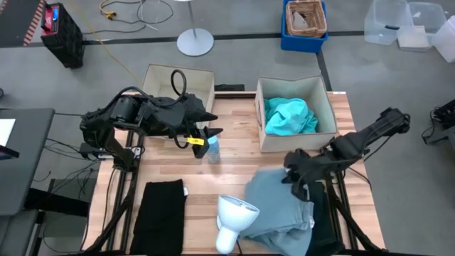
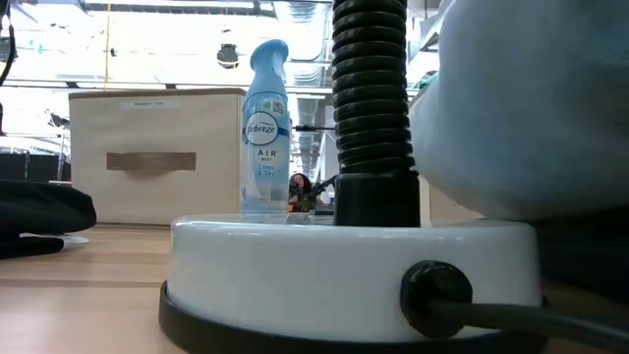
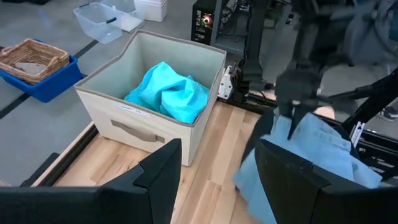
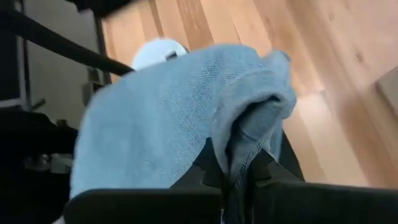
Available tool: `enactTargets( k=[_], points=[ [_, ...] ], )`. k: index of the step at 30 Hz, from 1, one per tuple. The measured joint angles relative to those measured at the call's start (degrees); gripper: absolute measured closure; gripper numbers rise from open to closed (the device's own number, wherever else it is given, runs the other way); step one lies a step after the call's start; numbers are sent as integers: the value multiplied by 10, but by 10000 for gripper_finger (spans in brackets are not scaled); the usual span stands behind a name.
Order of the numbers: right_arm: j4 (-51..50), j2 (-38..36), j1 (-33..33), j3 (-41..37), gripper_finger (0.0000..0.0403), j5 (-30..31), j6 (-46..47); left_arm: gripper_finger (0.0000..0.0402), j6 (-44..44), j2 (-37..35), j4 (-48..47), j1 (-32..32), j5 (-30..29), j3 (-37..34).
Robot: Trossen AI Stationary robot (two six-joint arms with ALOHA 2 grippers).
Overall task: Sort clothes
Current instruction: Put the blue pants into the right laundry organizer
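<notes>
Wooden table (image 1: 234, 160) holds beige boxes (image 1: 295, 114), bottle (image 1: 212, 149), grey-blue garment (image 1: 274, 203).

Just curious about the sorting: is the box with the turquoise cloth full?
No. The turquoise garment sits bunched low inside the right box, whose inner walls show above it.

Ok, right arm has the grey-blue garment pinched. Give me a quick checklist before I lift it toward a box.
1. Right gripper shut on grey-blue garment: ok.
2. Right box open on top, only the turquoise garment inside: ok.
3. Left gripper open, by the blue bottle, off the lift path: ok.
4. Garment free of the white lamp beside it: cannot tell.
5. Black garment lying apart: ok.
</notes>
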Motion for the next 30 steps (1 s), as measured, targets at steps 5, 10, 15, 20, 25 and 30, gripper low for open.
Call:
enactTargets(
  k=[5, 10, 15, 20, 25, 30],
  points=[
    [-4, -33, 3, 2, 384, 11, 6, 203, 3, 0, 0, 0, 0, 0],
    [-26, -15, 10, 2, 376, -13, 19, 203, 5, 0, 0, 0, 0, 0],
    [-52, 28, 31, -16, 323, -19, 30, 203, 7, 0, 0, 0, 0, 0],
    [-58, 77, 46, -20, 256, -18, 30, 203, 8, 0, 0, 0, 0, 0],
    [-57, 110, 63, -21, 172, -17, 35, 203, 8, 0, 0, 0, 0, 0],
    [-51, 118, 86, -21, 113, -21, 75, 203, 8, 0, 0, 0, 0, 0]
  ],
)
